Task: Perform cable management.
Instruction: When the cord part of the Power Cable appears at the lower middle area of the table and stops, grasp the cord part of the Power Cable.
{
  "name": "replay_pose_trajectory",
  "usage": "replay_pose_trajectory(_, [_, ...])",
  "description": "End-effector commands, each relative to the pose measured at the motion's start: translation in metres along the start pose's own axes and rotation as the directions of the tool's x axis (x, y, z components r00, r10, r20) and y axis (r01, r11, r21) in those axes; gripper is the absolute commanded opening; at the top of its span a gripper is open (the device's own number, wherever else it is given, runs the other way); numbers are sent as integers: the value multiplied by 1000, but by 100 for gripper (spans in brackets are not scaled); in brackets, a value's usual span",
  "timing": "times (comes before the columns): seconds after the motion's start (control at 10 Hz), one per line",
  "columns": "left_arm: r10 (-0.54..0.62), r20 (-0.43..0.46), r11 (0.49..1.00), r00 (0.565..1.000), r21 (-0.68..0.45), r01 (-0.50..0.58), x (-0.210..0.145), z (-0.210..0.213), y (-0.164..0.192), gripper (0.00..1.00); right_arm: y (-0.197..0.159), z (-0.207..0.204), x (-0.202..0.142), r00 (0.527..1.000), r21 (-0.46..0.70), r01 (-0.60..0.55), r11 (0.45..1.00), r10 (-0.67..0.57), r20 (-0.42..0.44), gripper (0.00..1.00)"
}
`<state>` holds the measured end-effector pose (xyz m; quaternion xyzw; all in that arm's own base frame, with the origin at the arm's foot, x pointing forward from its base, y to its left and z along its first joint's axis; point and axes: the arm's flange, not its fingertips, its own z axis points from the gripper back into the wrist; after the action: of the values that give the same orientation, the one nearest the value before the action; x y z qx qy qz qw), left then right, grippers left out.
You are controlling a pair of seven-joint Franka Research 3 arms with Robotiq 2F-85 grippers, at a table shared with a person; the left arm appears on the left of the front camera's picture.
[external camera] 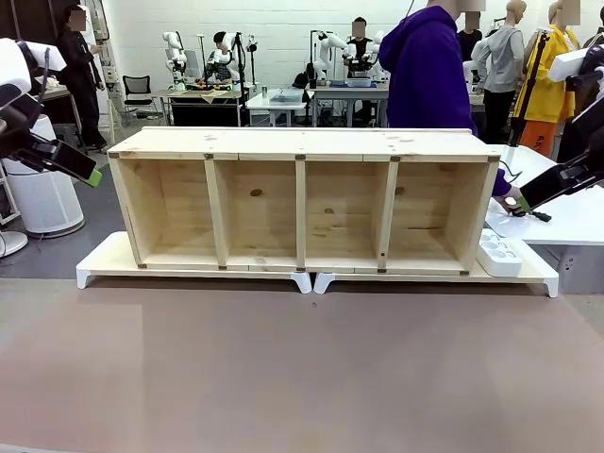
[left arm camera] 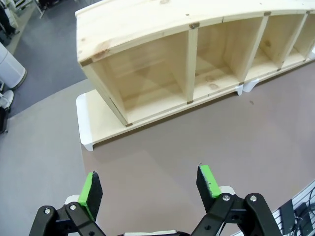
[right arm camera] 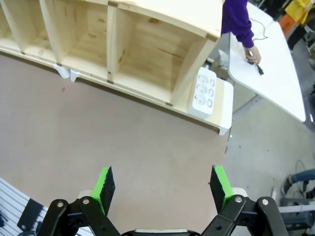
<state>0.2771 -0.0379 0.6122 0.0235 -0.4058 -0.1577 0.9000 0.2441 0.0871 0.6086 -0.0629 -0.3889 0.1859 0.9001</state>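
A long wooden shelf (external camera: 302, 143) with four open compartments lies on white boards. Behind its right end a person in a purple top rests a hand (right arm camera: 251, 54) on a white side table (right arm camera: 275, 73), holding the small black plug (right arm camera: 259, 70) of the cable; the thin cord trails back across that table. In the front view the plug (external camera: 538, 216) lies by that hand. My left gripper (left arm camera: 150, 189) hangs open above the brown tabletop, off the shelf's left end (left arm camera: 98, 73). My right gripper (right arm camera: 165, 187) is open too, above the table near the shelf's right end.
A white power strip (right arm camera: 203, 92) lies on the white board (external camera: 528, 269) beside the shelf's right end. The brown tabletop (external camera: 302, 368) stretches wide in front of the shelf. A white cylinder (external camera: 42, 198) stands on the floor at left.
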Motion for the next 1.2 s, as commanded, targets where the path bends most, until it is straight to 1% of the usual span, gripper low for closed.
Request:
replay_pose_trajectory(0.0, [23, 5, 1000, 1000, 8, -23, 0, 0, 3, 100, -2, 0, 0, 1000, -1, 5, 1000, -5, -2, 100])
replay_pose_trajectory(1.1, [23, 5, 1000, 1000, 8, -23, 0, 0, 3, 100, -2, 0, 0, 1000, -1, 5, 1000, -5, -2, 100])
